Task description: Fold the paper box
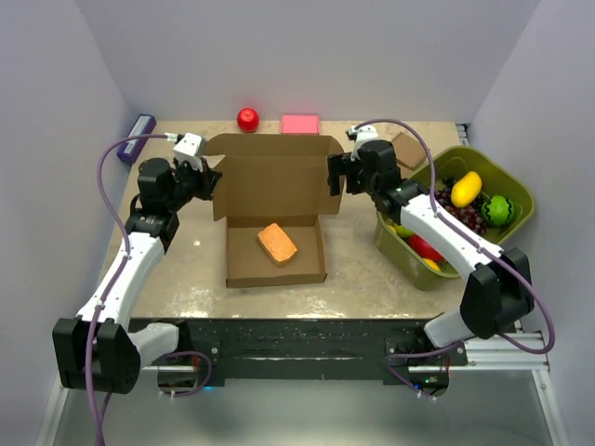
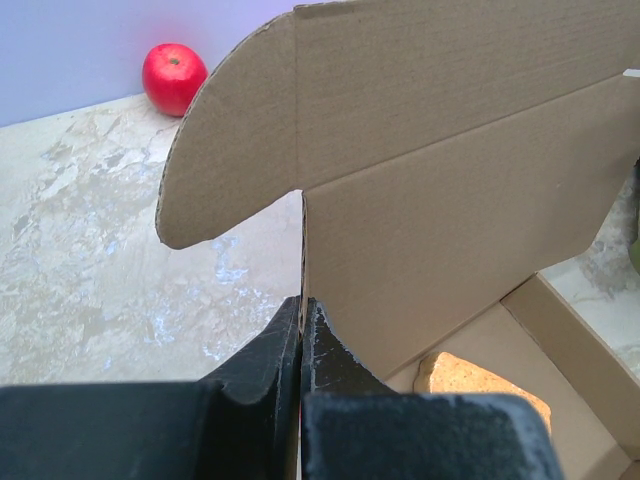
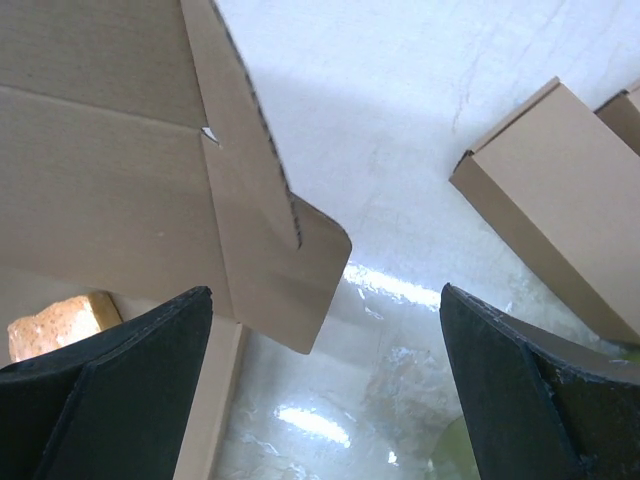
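Left pincer is clamped together on the left edge of the paper box lid, which stands upright. Right pincer has its fingers wide apart, just beside the lid's right flap, gripping nothing. Box is mid-desk, tray open, orange block inside. Red apple and pink pad at 12 o'clock of box. Small brown box at 2 o'clock. Green bin of fruit at 3 o'clock.
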